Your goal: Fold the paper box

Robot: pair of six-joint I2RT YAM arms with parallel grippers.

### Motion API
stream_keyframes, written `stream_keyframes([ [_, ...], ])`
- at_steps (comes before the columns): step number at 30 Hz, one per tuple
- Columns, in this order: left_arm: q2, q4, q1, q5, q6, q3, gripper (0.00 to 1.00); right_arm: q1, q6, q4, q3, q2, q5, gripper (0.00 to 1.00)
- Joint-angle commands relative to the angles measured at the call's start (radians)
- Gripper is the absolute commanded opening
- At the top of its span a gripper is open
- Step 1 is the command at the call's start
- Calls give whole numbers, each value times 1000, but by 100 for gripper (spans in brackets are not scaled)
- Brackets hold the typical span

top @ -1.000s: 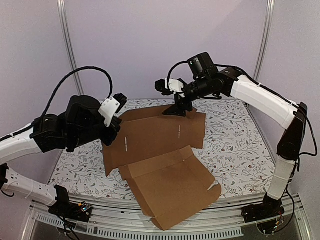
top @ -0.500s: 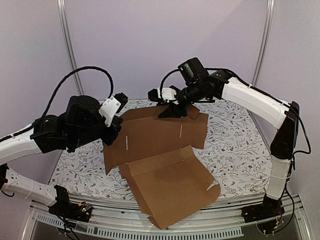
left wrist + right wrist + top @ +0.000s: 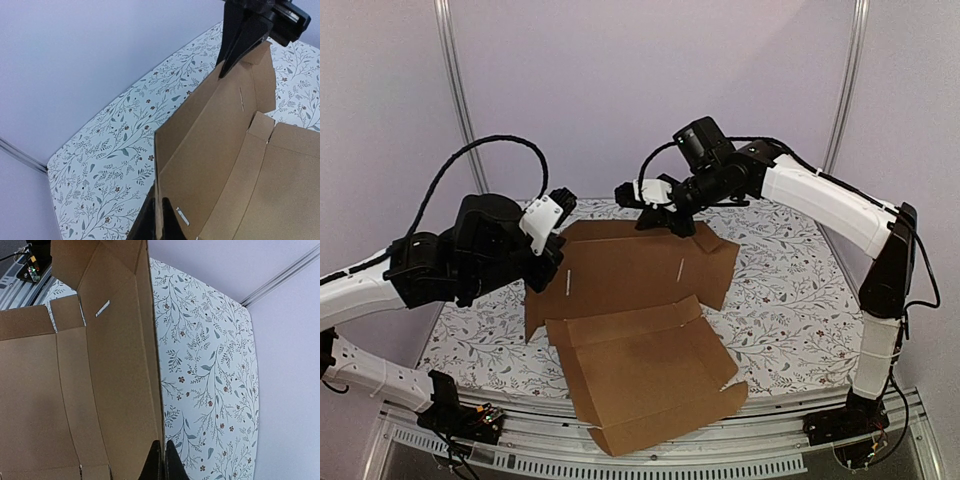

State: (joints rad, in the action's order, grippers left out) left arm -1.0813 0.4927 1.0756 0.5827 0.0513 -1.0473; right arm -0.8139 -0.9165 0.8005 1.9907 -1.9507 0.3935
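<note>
The flat-cut brown corrugated cardboard paper box point(image 3: 640, 345) is lying partly folded in the middle of the white table with a grey floral print point(image 3: 790, 290). Its large front panel is resting flat, with its near corner reaching out over the table's near edge. Its rear panel is standing up along the crease, tilted rather than fully upright.

The black two-finger left gripper point(image 3: 159, 219) is pinching the top edge of this raised panel at its left end, with a finger pressing on each face of the cardboard. The black two-finger right gripper point(image 3: 161, 462) is gripping the same top edge near its middle, its fingers closed tight on the thin board short of a small folded end flap point(image 3: 715, 240). In the left wrist view, the right gripper is hanging over the top edge of the panel.

Two short pale slits point(image 3: 566, 283) are showing on the inner face of the raised panel, one towards each end.
</note>
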Motion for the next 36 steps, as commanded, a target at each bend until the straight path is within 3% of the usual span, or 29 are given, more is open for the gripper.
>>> stream_keyframes([
  [1,8,-36,15,32,-17,21,9,-15,3,20,18,2,-44,0],
  [3,17,-46,15,48,-20,32,33,-18,20,0,19,8,-82,0],
  [7,34,-54,14,48,-32,38,64,-27,87,-35,20,20,-185,0],
  [9,41,-52,12,49,-45,35,74,-26,122,-39,20,28,-234,0],
  [15,91,-89,-7,-13,-129,51,88,-28,214,-44,-17,52,-341,0],
  [21,122,-156,-80,-149,-267,87,91,-42,284,-134,-145,99,-446,0],
  [24,116,-179,-145,-247,-339,93,83,-68,285,-196,-226,129,-514,0],
  [27,96,-217,-212,-369,-402,90,63,-85,283,-258,-293,153,-556,0],
  [30,65,-224,-271,-424,-459,71,34,-100,286,-285,-329,177,-581,0],
  [35,-4,-260,-364,-542,-549,54,2,-116,308,-300,-352,192,-613,0],
  [36,-21,-258,-371,-545,-560,47,0,-121,309,-306,-358,196,-616,0],
])
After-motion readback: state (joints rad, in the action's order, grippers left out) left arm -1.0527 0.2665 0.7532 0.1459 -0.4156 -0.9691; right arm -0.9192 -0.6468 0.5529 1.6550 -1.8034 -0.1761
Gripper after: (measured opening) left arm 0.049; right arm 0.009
